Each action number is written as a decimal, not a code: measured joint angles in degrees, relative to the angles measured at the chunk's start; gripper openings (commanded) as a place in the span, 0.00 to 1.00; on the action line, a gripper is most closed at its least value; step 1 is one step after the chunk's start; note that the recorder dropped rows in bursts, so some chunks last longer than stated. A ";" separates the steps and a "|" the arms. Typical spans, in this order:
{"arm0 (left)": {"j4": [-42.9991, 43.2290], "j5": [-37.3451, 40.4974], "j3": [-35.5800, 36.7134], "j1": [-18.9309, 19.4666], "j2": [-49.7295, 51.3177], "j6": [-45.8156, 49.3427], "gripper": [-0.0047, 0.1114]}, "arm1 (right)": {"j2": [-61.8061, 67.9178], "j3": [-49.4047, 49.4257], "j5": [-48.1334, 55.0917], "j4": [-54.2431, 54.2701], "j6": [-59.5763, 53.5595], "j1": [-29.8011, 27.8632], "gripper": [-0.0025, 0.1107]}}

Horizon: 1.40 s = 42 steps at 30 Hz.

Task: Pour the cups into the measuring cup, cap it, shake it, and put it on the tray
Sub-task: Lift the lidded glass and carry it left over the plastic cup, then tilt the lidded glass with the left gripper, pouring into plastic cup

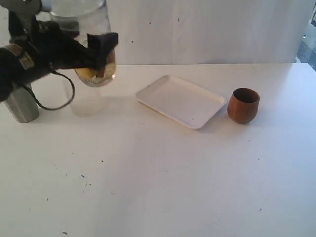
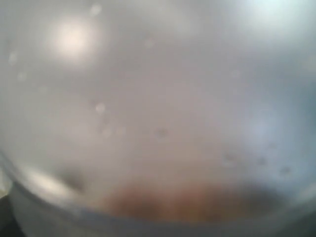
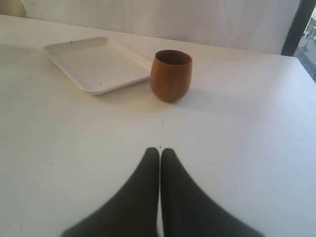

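ROBOT LIFTS MIXING VESSEL: The left tool (image 1: 98,52) is clenched around the measuring cup (image 1: 91,74) and holds it clear of the table (image 1: 158,187), at about 10 o'clock in the exterior view. One dark finger (image 1: 104,43) crosses the clear wall. Yellowish and brown contents sit in the cup's rounded lower end, and its upper part runs off the frame's edge. Whether a cap is on cannot be told.

At the cup's 6 o'clock, a pale translucent container (image 1: 86,101) stands on the table, too faint to identify. The steel tumbler (image 1: 22,104) stands upright at that container's 9 o'clock, partly hidden behind the left arm (image 1: 29,61). The left wrist view is a blur, filled by a cloudy wall with a brownish smear.

The tray (image 1: 180,101) lies flat near the table's centre, at roughly 4 o'clock from the raised cup and well apart from it. The wooden cup (image 1: 243,105) stands upright just beside the tray, at the tray's 3 o'clock.

The right tool (image 3: 159,150), seen only in its wrist view, grasps nothing. Its two dark fingers (image 3: 143,197) are pressed tip to tip above the table, pointing toward the wooden cup and well apart from it.
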 measured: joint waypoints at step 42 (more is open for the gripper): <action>0.42 24.78 -22.00 25.49 17.94 51.22 0.04 | 0.00 0.00 0.00 0.00 0.00 0.00 0.03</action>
